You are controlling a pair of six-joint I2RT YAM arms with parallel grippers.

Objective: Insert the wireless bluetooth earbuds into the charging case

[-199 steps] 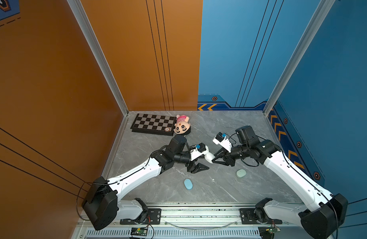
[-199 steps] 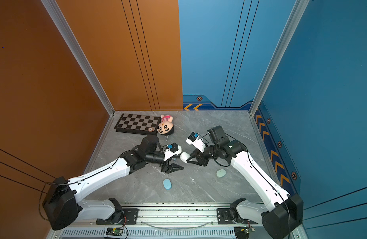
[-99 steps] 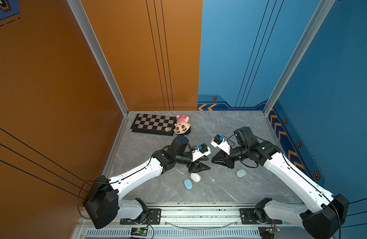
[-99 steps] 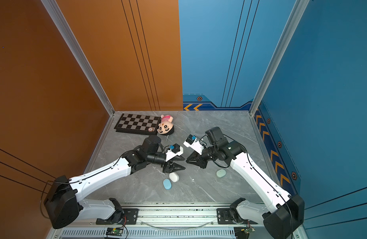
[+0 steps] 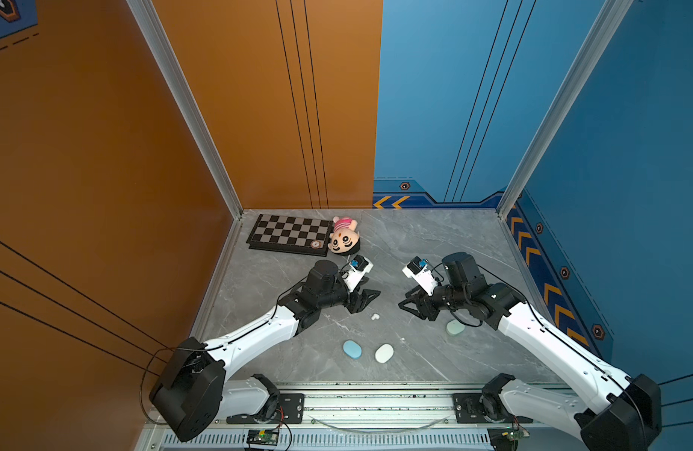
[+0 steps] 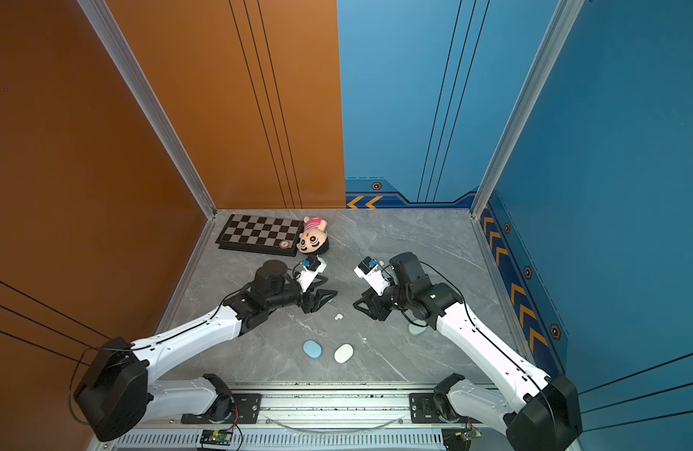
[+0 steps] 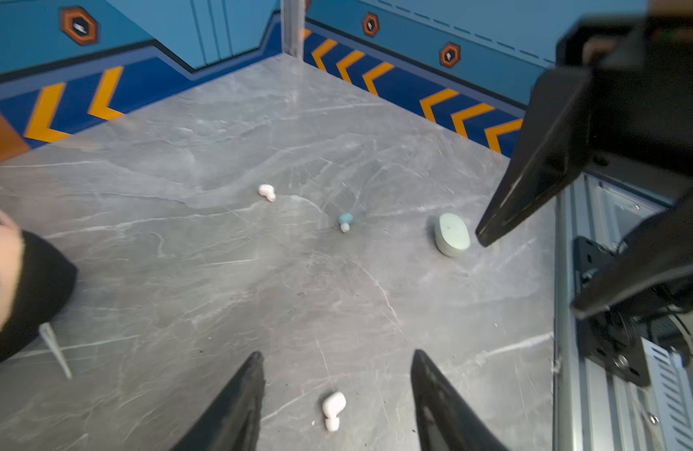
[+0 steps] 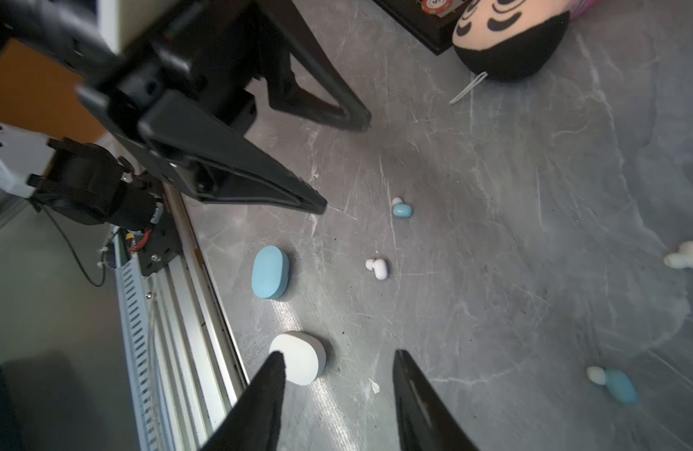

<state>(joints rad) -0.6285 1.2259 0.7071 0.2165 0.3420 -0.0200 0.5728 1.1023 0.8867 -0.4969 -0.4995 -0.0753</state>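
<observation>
Both grippers hang open and empty over the middle of the grey table. Between them lies a white earbud (image 5: 374, 317) (image 6: 338, 316); in the left wrist view this earbud (image 7: 333, 408) sits on the table between the fingers of my left gripper (image 7: 336, 354) (image 5: 370, 300). My right gripper (image 5: 407, 310) (image 8: 338, 354) faces it from the right. Three shut cases lie on the table: white case (image 5: 384, 353) (image 8: 298, 361), blue case (image 5: 352, 348) (image 8: 270, 272) and mint case (image 5: 455, 327) (image 7: 451, 234). More loose earbuds show: white earbud (image 8: 686, 259), blue earbud (image 8: 401, 209), blue earbud (image 8: 616, 384).
A chessboard (image 5: 288, 234) and a plush doll head (image 5: 344, 241) lie at the back left, close behind my left gripper. Orange and blue walls close in the table. The metal rail (image 5: 356, 402) runs along the front edge, just past the blue and white cases.
One second ago both grippers met mid-air around the white case. It dropped to the table and now lies beside the blue case. My right gripper has opened and both have drawn apart.
</observation>
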